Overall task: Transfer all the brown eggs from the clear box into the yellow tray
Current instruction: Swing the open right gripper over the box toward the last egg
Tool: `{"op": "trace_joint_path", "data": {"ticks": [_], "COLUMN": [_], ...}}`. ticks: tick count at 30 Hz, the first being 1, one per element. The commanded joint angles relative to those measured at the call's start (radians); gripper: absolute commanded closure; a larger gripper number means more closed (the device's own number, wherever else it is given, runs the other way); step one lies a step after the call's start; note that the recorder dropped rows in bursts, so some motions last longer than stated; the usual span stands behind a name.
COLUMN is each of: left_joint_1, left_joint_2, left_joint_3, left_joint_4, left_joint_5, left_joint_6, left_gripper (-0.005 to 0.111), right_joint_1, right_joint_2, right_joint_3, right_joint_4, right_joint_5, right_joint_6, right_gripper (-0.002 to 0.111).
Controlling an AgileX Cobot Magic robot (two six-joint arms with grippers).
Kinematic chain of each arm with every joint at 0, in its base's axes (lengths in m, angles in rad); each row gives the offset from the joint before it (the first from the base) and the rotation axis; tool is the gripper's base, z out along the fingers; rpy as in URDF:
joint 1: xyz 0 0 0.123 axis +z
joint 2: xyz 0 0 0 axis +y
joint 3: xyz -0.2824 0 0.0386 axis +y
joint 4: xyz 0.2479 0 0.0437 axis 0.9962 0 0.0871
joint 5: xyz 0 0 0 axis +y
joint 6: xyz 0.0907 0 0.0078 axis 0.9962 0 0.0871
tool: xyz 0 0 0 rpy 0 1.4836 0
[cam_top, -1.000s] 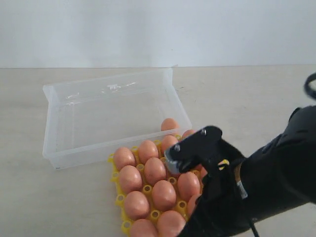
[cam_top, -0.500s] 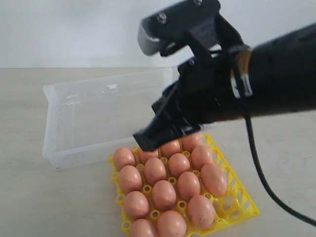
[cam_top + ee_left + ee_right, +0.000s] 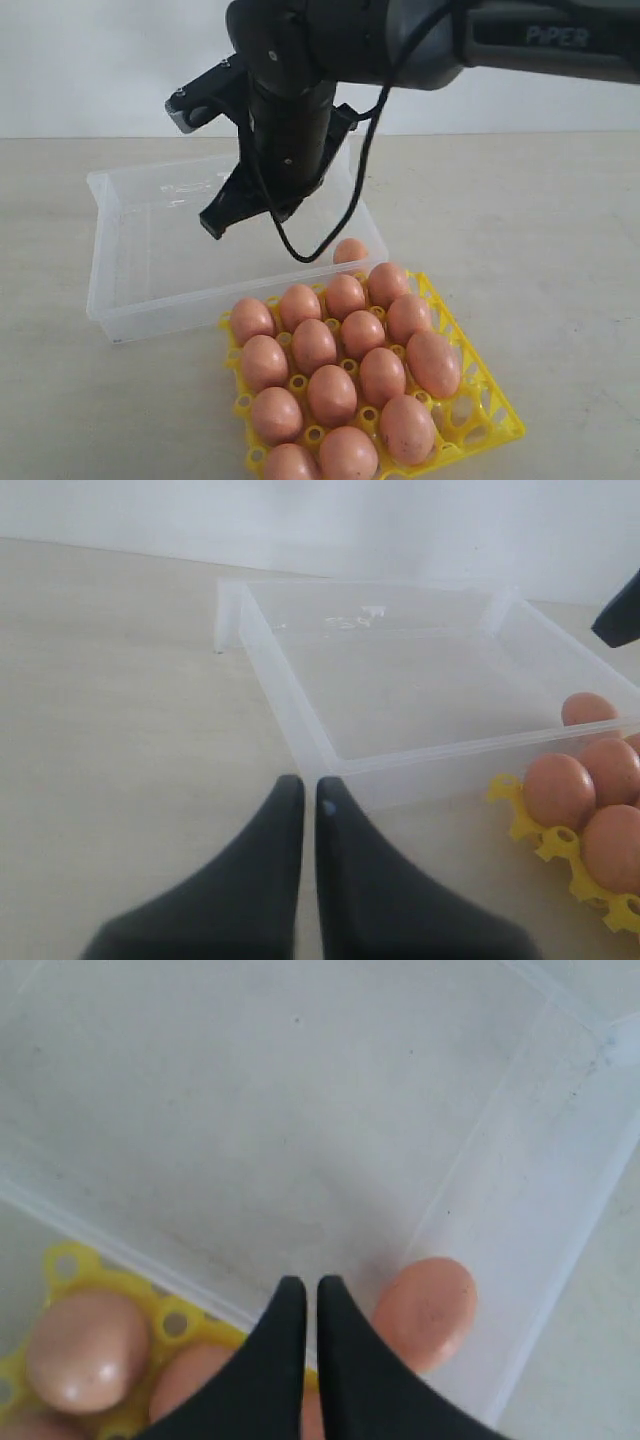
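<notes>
One brown egg (image 3: 348, 250) lies alone in the clear box (image 3: 110, 215), at the corner nearest the yellow tray (image 3: 497, 407); it also shows in the wrist views (image 3: 425, 1312) (image 3: 588, 709). Several brown eggs (image 3: 333, 393) fill the tray's cups. My right gripper (image 3: 214, 223) hangs over the box's middle, shut and empty (image 3: 303, 1285), with the lone egg just beside its tips. My left gripper (image 3: 306, 785) is shut and empty, well above the table just outside the box's wall (image 3: 300, 735); the exterior view does not show it.
The tray sits against the box's front wall. An open cup (image 3: 464, 411) shows at the tray's right front corner. The right arm (image 3: 400, 40) stretches across the top of the exterior view. Bare beige table (image 3: 520, 220) surrounds both.
My right arm has lifted from low in front of the tray and swung left and back to hang over the clear box. Its gripper stayed shut. The eggs have not moved.
</notes>
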Motion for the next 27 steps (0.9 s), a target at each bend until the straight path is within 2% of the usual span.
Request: {"op": "trace_joint_path", "data": {"ticks": [1, 4, 7, 11, 17, 22, 27], "left_joint_1": [-0.002, -0.002, -0.002, -0.002, -0.002, -0.002, -0.002], "left_joint_2": [0.004, 0.004, 0.004, 0.004, 0.004, 0.004, 0.004], "left_joint_3": [0.004, 0.004, 0.004, 0.004, 0.004, 0.004, 0.004], "left_joint_4": [0.004, 0.004, 0.004, 0.004, 0.004, 0.004, 0.004], "left_joint_5": [-0.007, -0.007, -0.007, -0.007, -0.007, -0.007, -0.007], "left_joint_6": [0.004, 0.004, 0.004, 0.004, 0.004, 0.004, 0.004], "left_gripper": [0.103, 0.103, 0.103, 0.103, 0.103, 0.103, 0.103], "right_joint_1": [-0.025, -0.036, -0.061, -0.102, -0.151, -0.152, -0.152], "right_joint_2": [0.073, 0.093, 0.098, 0.098, 0.100, 0.116, 0.166], "right_joint_3": [-0.110, -0.127, -0.127, -0.127, -0.127, -0.127, -0.127], "right_joint_4": [0.011, 0.011, -0.010, 0.010, 0.134, 0.173, 0.166], "right_joint_5": [0.061, 0.106, 0.149, 0.188, 0.165, 0.098, 0.103], "right_joint_6": [0.101, 0.179, 0.299, 0.373, 0.366, 0.366, 0.375], "right_gripper": [0.097, 0.075, 0.059, 0.058, 0.058, 0.058, 0.058]}}
